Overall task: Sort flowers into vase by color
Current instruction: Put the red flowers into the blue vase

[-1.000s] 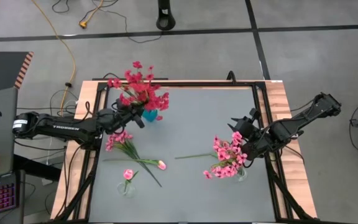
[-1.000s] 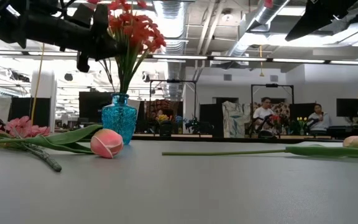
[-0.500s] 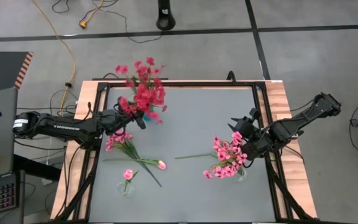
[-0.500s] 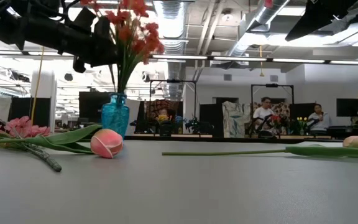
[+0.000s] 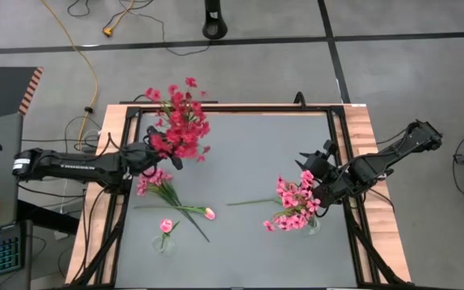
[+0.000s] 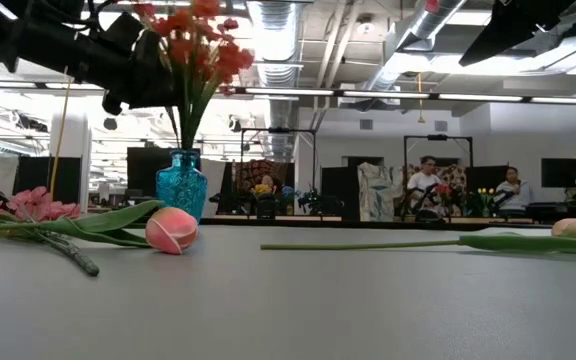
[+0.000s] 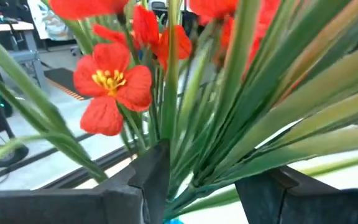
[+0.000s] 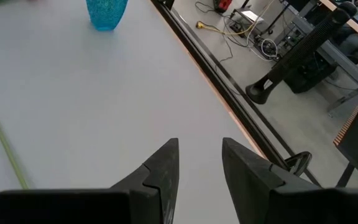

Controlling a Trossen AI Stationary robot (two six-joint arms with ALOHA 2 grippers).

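The left arm reaches level across the table, its left gripper [image 5: 167, 152] parted around the red flowers' [image 5: 179, 126] stems above the blue vase [image 6: 183, 184]. Pink flowers [image 5: 158, 184] lie just beside it. The right gripper [image 8: 199, 163] hangs part-open, empty.

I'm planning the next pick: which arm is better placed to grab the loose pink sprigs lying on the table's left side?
Left. The left gripper sits by the red bunch, right next to the loose pink sprigs. The right gripper waits across the table beside the pink bunch.
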